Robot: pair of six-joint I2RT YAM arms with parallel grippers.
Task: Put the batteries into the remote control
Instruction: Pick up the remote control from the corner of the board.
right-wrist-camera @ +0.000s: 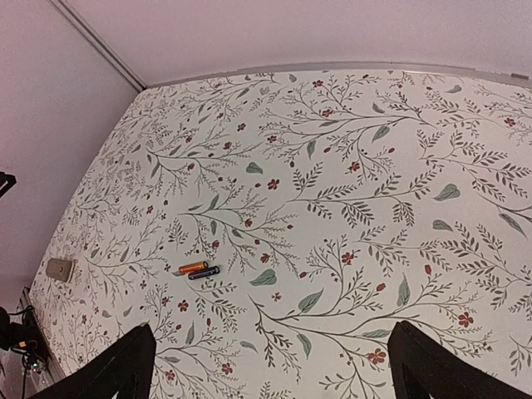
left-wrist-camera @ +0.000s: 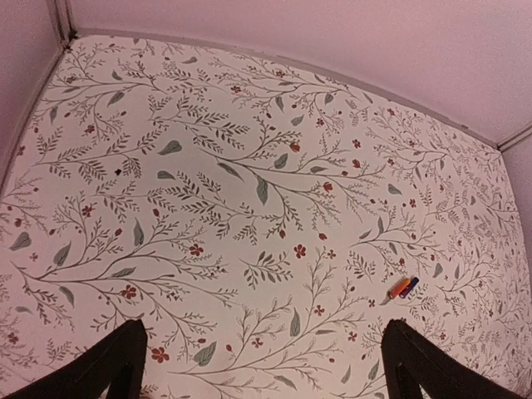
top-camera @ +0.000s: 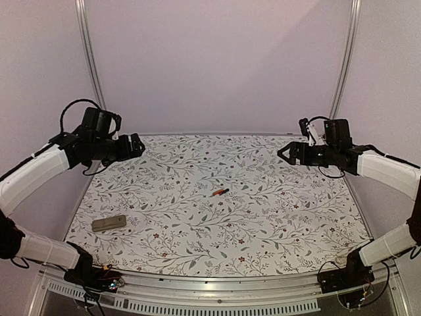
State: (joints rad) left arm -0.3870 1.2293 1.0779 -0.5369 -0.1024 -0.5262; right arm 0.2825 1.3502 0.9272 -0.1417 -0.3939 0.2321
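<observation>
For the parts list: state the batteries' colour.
Batteries: orange-red and dark; clearest in the right wrist view.

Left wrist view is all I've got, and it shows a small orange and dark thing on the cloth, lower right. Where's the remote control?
Observer: The remote control lies flat toward the near left corner of the table, outside your frame.
Operator: Is that orange thing one battery or two?
Observer: The right wrist view suggests two batteries side by side, one orange, one dark, though I can't be certain.
Operator: What's the right arm doing?
Observer: The right gripper hangs above the table's far right side, jaws open, holding nothing.
</observation>
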